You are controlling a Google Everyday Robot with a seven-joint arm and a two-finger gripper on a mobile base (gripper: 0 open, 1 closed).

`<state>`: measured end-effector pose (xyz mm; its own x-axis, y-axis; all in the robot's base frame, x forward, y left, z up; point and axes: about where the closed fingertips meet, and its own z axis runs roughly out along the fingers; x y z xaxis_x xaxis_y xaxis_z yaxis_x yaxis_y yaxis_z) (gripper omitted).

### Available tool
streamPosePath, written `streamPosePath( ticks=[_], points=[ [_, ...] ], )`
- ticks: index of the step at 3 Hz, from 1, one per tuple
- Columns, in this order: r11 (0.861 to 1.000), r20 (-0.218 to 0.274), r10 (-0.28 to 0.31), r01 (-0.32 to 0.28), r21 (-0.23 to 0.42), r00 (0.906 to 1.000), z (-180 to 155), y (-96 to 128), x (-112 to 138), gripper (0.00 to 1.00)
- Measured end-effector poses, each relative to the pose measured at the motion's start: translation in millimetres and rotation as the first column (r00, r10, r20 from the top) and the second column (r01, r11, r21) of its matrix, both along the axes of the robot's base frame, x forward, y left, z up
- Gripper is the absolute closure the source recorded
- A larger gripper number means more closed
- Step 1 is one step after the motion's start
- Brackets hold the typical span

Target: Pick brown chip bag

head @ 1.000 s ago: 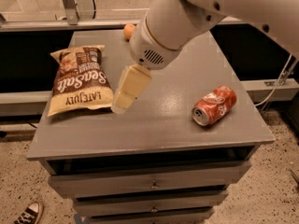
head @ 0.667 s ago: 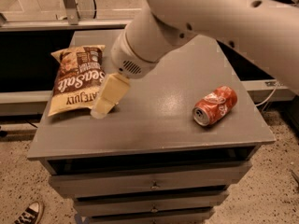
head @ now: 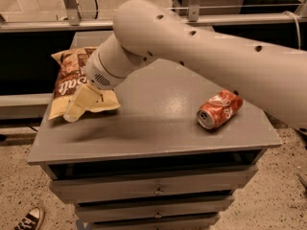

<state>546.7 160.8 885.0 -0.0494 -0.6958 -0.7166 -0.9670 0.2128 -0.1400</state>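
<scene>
The brown chip bag (head: pixel 67 74) lies flat at the back left of the grey cabinet top (head: pixel 158 128), brown in the middle with white script and tan-yellow ends. My gripper (head: pixel 80 104) is low over the bag's near tan end, at the left side of the top. My wrist and thick white arm (head: pixel 192 51) reach in from the right and hide the bag's right half. I cannot tell whether the gripper touches the bag.
A dented red-orange soda can (head: pixel 219 110) lies on its side at the right of the top. The cabinet has drawers (head: pixel 156 189) below its front edge. A metal rail (head: pixel 48 25) runs behind. A shoe (head: pixel 29 219) is on the floor at bottom left.
My gripper has moved left and down, from the middle of the top onto the bag's near end. The arm now covers more of the bag. The can has not moved.
</scene>
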Motion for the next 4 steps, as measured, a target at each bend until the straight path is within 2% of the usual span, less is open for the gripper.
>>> streamPosePath(
  ticks=[1,2,3,4],
  points=[
    [0.999,0.012,-0.046,0.045,0.017,0.9989,-14,5,25,0.00],
    [0.996,0.018,-0.086,0.086,0.027,0.9961,-23,1,41,0.00],
    [0.996,-0.013,-0.088,0.088,0.032,0.9961,-32,9,46,0.00],
    [0.996,-0.034,-0.080,0.081,0.029,0.9962,-39,17,47,0.18]
  ],
)
